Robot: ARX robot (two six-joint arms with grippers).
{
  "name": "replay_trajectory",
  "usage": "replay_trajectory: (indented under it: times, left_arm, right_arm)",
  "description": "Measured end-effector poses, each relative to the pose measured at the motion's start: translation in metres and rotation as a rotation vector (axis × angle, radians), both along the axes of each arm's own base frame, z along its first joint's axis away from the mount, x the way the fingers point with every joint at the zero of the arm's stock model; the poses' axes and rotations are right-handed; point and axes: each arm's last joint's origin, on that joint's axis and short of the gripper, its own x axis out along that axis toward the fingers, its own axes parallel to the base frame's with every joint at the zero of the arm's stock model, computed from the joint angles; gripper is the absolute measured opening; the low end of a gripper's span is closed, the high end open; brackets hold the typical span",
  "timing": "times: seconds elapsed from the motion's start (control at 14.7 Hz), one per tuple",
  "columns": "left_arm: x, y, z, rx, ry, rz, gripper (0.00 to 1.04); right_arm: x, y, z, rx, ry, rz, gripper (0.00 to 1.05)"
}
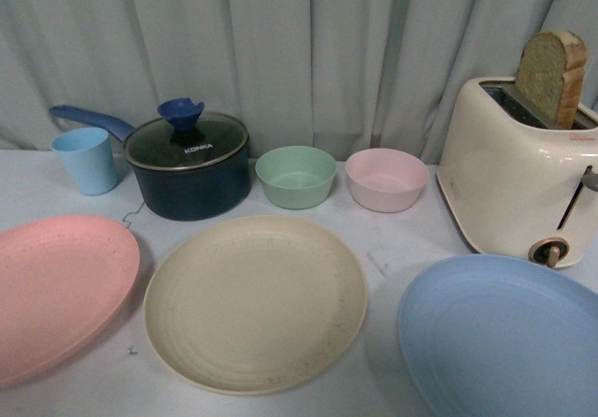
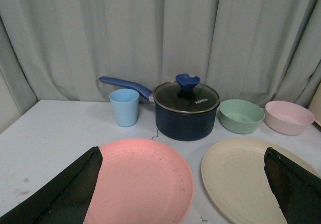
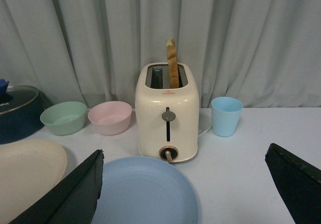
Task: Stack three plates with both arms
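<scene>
Three matte plates with faint rings lie flat in a row on the white table [image 1: 411, 239]. The pink plate [image 1: 56, 291] is on the left, the cream plate [image 1: 254, 303] in the middle and the blue plate [image 1: 505, 337] on the right. None of them touch (narrow gaps between the rims). Pink and blue run off the front view's edges.

Behind them sit a blue cup [image 1: 86, 160], a lidded pot [image 1: 192, 179], two bowls and a toaster [image 1: 509, 179], which is just beside the blue plate's far rim. There's bare table left of the pink plate.

The left gripper [image 2: 183, 153] is spread wide and holds nothing, and the right gripper [image 3: 185, 151] is the same.
</scene>
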Motion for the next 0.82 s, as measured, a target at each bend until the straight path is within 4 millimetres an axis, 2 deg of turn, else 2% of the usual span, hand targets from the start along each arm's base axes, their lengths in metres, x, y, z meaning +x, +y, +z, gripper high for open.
replay_trajectory:
  times: [0.48, 0.54, 0.61, 0.68, 0.82]
  left_arm:
    - [0.0, 0.0, 0.0, 0.0, 0.0, 0.0, 0.98]
    - [0.0, -0.001, -0.002, -0.038, 0.189, 0.077, 0.98]
    - [0.005, 0.003, 0.007, -0.067, 0.348, 0.178, 0.98]
    - [0.014, 0.011, 0.021, -0.095, 0.324, 0.235, 0.98]
    - [0.037, 0.024, 0.049, -0.111, 0.236, 0.214, 0.98]
  right_arm:
    - [0.0, 0.0, 0.0, 0.0, 0.0, 0.0, 0.98]
    - [0.0, 0.0, 0.0, 0.0, 0.0, -0.001, 0.98]
    - [0.0, 0.0, 0.0, -0.001, -0.001, 0.003, 0.98]
    - [0.0, 0.0, 0.0, -0.001, -0.001, 0.001, 0.98]
    - [0.0, 0.0, 0.0, -0.001, 0.0, 0.001, 0.98]
